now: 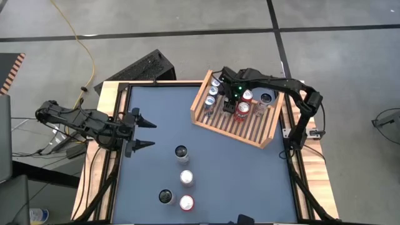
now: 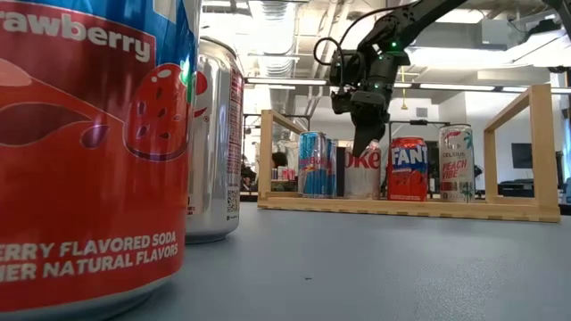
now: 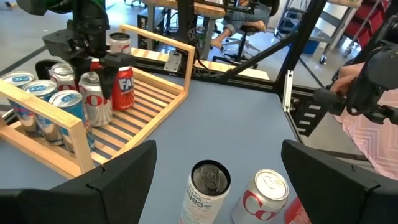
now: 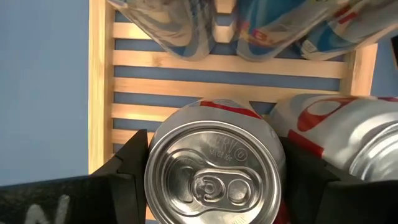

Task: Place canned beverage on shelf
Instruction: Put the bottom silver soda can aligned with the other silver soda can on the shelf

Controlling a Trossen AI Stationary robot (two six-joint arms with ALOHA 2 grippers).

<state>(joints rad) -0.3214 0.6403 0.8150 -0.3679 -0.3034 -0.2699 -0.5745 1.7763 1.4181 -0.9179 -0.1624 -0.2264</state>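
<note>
Standing upright in the shelf (image 1: 232, 124): several cans (image 1: 241, 111).

Light wooden slatted shelf (image 1: 255, 132): bare, matt timber, smooth boards. Red aluminium can (image 4: 214, 173): brushed metal lid, glossy printed wall. Blue-grey table top (image 1: 244, 175): matt, even surface. Black gripper fingers (image 3: 121, 171): matt plastic.

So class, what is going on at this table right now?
The right pincer is over the shelf, its fingers either side of a silver can standing on the slats beside other cans. The left pincer waits open over the blue table, near four cans still to be shelved.
</note>
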